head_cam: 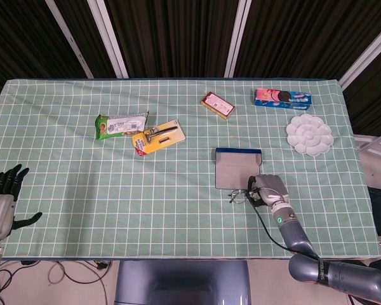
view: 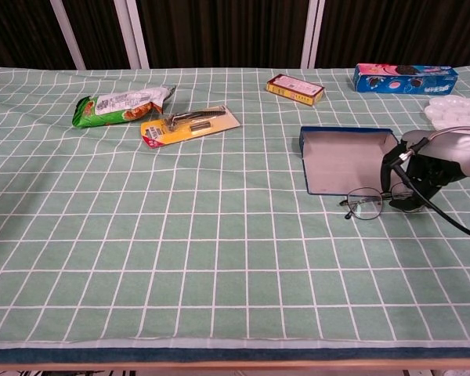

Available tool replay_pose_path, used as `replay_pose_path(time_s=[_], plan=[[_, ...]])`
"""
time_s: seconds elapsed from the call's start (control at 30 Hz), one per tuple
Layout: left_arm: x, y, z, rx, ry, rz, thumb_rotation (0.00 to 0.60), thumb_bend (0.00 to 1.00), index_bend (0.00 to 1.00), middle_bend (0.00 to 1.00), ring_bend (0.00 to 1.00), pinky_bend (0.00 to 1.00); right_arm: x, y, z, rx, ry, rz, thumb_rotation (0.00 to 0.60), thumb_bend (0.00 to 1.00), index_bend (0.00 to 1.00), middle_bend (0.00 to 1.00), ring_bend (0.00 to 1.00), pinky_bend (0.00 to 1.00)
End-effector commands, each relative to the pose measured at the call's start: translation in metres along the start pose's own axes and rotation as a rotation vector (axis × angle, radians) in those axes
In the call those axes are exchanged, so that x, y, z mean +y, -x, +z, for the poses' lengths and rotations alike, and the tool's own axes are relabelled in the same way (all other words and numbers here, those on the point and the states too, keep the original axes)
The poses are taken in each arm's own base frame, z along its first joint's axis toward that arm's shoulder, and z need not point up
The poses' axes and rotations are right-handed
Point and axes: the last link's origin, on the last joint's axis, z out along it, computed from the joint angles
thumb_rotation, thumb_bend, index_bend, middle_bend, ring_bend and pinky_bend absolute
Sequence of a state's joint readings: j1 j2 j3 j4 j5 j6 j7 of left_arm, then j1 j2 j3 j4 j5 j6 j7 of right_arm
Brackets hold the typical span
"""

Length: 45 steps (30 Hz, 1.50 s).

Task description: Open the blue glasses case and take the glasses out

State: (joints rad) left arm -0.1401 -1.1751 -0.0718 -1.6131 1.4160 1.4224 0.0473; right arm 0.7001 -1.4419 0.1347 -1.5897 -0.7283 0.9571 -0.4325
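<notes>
From the head view, we see a green checked tablecloth (head_cam: 114,190) with the blue glasses case (head_cam: 238,169) lying open right of centre, its grey lining facing up. The glasses (head_cam: 240,195) lie outside it on the cloth, just beside the case's near right corner. Our right hand (head_cam: 267,189) sits on the right end of the glasses, fingers curled down over the frame. From above we cannot tell whether they actually pinch it. The glasses' long axis runs left to right, so the free lens points left, away from the palm. Our left hand (head_cam: 3,197) is held up at the far left near edge, well apart from everything, fingers spread and holding nothing.

From the chest view, the case (view: 346,159) shows its raised blue wall along the far side. The glasses (view: 368,205) sit just in front of its near edge: one round lens is clear to see on the left, the other is hidden under our right hand (view: 419,176). The dark fingers (view: 392,168) wrap down around the right part of the frame and appear to grip it, though the contact itself is hidden. The left hand is out of this view.

We judge the right hand is the only one placed to act: the glasses extend leftward from its fingers, so a straight lift should bring them away.
</notes>
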Motion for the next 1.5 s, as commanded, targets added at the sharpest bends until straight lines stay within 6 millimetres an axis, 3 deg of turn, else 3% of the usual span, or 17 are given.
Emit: replay_pose_path(time_s=[0.03,0.7,1.07,1.5], plan=[[0.0001,0.0,0.0,-0.001,0.0,0.001,0.6,0.01,0.0,0.0,0.0,0.0,-0.0002,0.0003,-0.0002,0.0,-0.001,0.002,0.6,0.4,0.49,0.92,0.96,1.0],[-0.0007,-0.0005,0.0001,0.001,-0.007,-0.006,0.6,0.01,0.0,0.0,0.0,0.0,0.0046,0.0071,0.0047,-0.007,0.036,0.025,0.6,0.46,0.51,0.92,0.96,1.0],[-0.0008,-0.0011,0.0,0.004,-0.01,-0.014,0.6,0.01,0.0,0.0,0.0,0.0,0.0069,0.0092,0.0044,-0.01,0.05,0.027,0.6,0.58,0.55,0.92,0.96,1.0],[-0.0006,-0.0014,-0.0003,0.004,-0.012,-0.018,0.6,0.01,0.0,0.0,0.0,0.0,0.004,0.0058,0.0034,0.002,0.048,0.045,0.6,0.58,0.6,0.93,0.96,1.0]])
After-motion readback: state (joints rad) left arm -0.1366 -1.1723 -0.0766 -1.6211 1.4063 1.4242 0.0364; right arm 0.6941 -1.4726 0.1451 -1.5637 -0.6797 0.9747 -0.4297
